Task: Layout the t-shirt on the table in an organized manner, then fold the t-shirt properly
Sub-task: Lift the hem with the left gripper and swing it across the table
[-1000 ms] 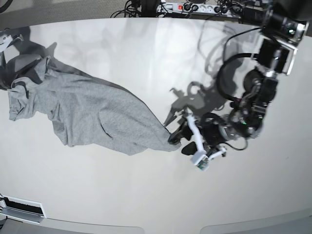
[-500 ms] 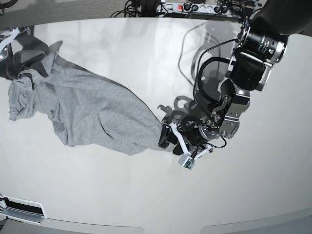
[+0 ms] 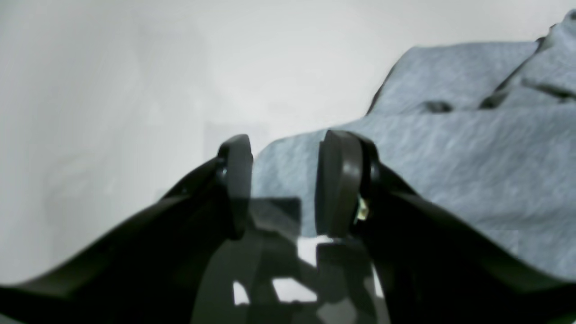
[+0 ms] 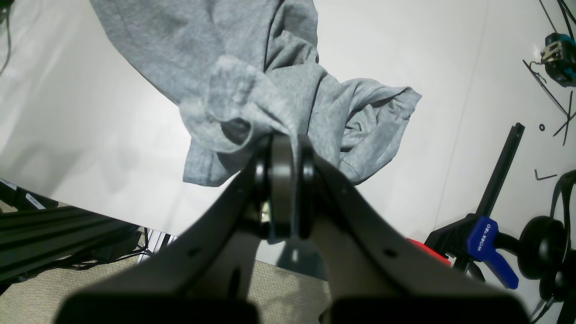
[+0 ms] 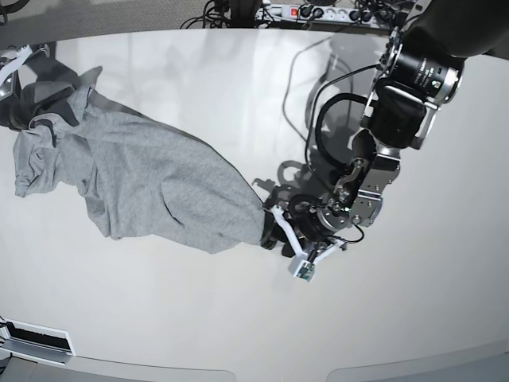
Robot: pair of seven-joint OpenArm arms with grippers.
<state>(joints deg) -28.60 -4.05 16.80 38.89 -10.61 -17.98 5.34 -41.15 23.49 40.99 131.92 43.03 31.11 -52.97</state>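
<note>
The grey t-shirt [image 5: 143,183] lies crumpled and stretched slantwise across the left half of the white table [image 5: 238,95]. Its lower right corner reaches my left gripper [image 5: 270,231]. In the left wrist view the left gripper [image 3: 285,180] stands open, fingers [image 3: 236,180] apart, with the t-shirt's [image 3: 450,157] edge lying in the gap between them. My right gripper [image 4: 285,148] is shut on a bunched fold of the t-shirt [image 4: 252,81] near the table's left end, holding it well clear of the table. No lettering shows on the t-shirt.
A power strip with cables [image 5: 318,12] lies beyond the table's far edge. In the right wrist view a blue clamp [image 4: 488,245], a black rail [image 4: 504,166] and a hex key [image 4: 545,175] sit beside the shirt. The table edge [image 4: 90,198] is close below.
My left arm has slid left until its fingers straddle the shirt's lower right corner, and the jaws have narrowed. The shirt's left end shifted a little early on, then stayed still.
</note>
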